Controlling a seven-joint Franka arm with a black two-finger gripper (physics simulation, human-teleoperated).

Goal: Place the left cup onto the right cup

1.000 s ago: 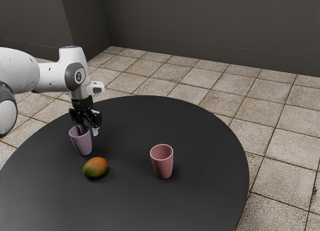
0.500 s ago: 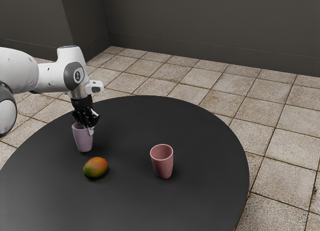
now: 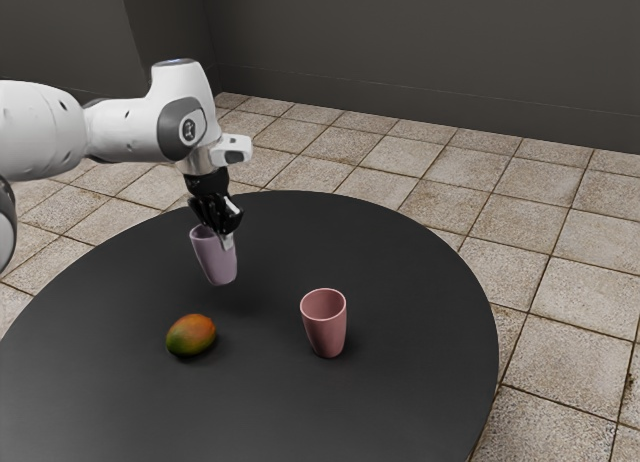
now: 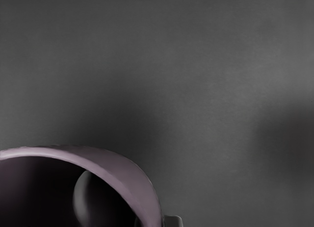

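Pinching the lilac cup (image 3: 216,264) by its rim, the gripper (image 3: 222,234) holds it tilted just beneath itself, above the black table (image 3: 420,282), toward the exterior view's left of the upright pink cup (image 3: 324,324).

Dim, diffuse light; soft, faint shadows.
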